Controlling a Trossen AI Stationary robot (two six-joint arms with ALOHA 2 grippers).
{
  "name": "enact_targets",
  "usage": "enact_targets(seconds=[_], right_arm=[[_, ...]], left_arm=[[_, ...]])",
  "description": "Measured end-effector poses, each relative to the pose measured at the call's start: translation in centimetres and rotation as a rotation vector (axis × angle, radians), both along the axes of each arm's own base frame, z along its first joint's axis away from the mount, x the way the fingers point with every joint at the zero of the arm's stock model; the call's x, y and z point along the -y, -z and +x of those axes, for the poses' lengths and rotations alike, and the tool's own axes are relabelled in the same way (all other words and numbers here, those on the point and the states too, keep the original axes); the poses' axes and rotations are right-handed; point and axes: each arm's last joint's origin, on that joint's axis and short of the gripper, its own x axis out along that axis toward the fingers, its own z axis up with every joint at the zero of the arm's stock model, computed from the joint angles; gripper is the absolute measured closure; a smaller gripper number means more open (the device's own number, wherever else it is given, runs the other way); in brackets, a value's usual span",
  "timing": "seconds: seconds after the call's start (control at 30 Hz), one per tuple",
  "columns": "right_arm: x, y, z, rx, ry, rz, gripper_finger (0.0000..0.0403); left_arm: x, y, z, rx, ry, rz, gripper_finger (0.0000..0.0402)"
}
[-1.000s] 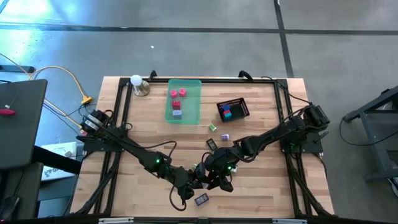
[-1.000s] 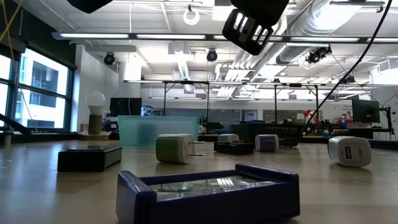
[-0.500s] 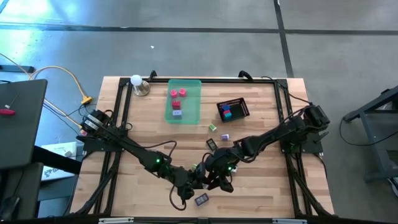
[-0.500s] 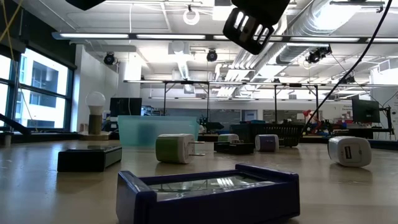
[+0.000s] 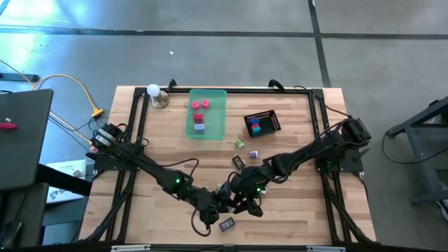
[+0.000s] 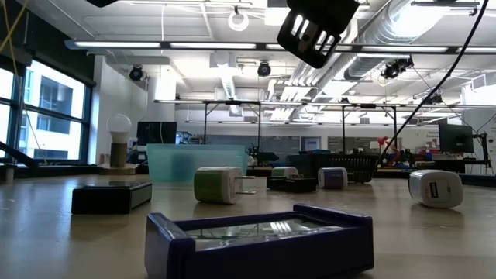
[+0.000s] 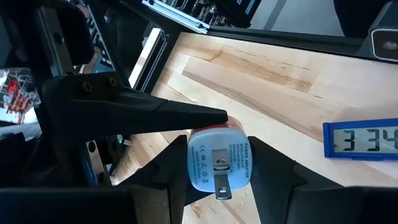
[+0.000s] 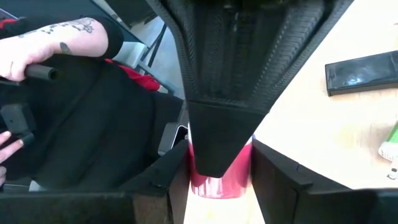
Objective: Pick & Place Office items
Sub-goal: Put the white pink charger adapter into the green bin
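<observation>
Both grippers meet above the table's near middle in the high view, left gripper [image 5: 221, 204], right gripper [image 5: 241, 199]. Between them is one office item, a small plug adapter with a red body [image 8: 221, 184] and a white face with metal prongs [image 7: 217, 163]. Each gripper is shut on it. Other pieces lie on the wood: a green-and-white one [image 5: 239, 143], a lavender one [image 5: 253, 153], a black one [image 5: 238, 162]. Pink and red pieces lie in the green tray [image 5: 217, 115]. Red and blue pieces sit in the black basket [image 5: 273, 126]. My left gripper pinches the adapter by its two opposite sides [image 7: 194, 163], one finger [image 7: 171, 171] on each side, the pronged face toward the wrist camera. The adapter is lifted clear of the table. My right gripper pinches the same adapter's red body [image 8: 211, 185] between its two fingers [image 8: 277, 177]. The left gripper's finger crosses in front and hides most of the contact.
A blue-framed digital clock [image 5: 226, 225] lies on the table just near of the grippers. A lamp bulb [image 5: 154, 94] stands at the far left corner. A white adapter [image 6: 434, 188] lies toward the right in the low view. A person's forearm [image 8: 56, 43] shows beyond the table.
</observation>
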Motion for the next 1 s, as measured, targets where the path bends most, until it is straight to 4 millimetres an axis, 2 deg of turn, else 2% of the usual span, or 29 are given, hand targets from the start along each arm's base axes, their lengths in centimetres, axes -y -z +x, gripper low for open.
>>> enact_targets(seconds=[0.2,0.53,0.83,1.0], right_arm=[[0.0,0.0,0.0,0.013,-0.001,-0.01,0.0239],[0.3,0.1,0.0,0.038,0.025,-0.096,0.0225],[0.4,-1.2,-1.4,0.001,0.05,-0.129,0.0225],[0.4,-1.3,-2.8,-0.109,0.154,-0.196,0.0225]], left_arm=[[0.3,0.0,-0.2,-0.03,-0.046,-0.1,0.0275],[0.3,0.2,-0.5,-0.065,-0.082,-0.108,0.0275],[0.5,-0.4,-1.0,-0.053,-0.096,-0.12,0.0275],[0.3,-1.2,-1.7,-0.049,-0.19,-0.114,0.0275]])
